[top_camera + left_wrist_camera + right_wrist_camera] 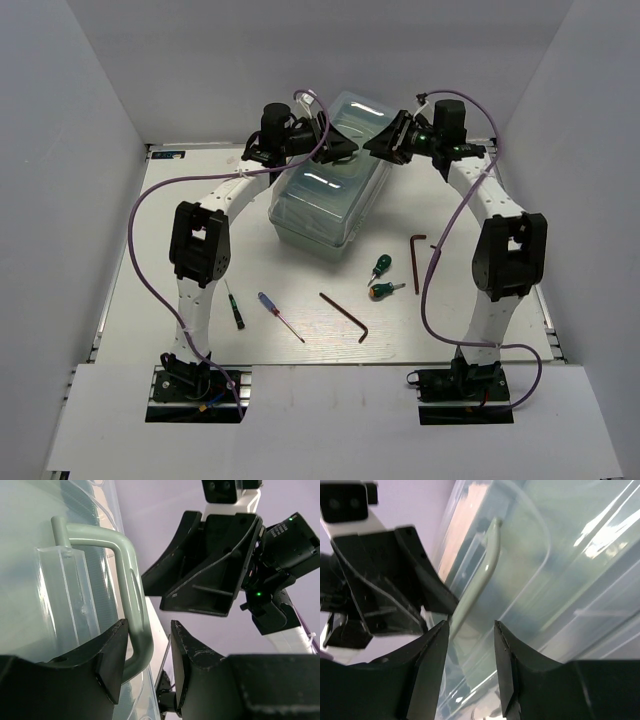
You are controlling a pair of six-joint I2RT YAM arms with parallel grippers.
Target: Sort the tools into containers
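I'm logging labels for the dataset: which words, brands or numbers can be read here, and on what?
None can be read.
White print on the black camera housing, left wrist view: too small and blurred to read.
The toolbox: no lettering shows.

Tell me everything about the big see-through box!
The box is long, with a pale mint-green base and a clear rounded lid that looks shut. It sits slanted at the far middle of the table. A mint-green loop handle stands on top. The left hand straddles that handle, fingers apart; the right hand hovers open beside it.
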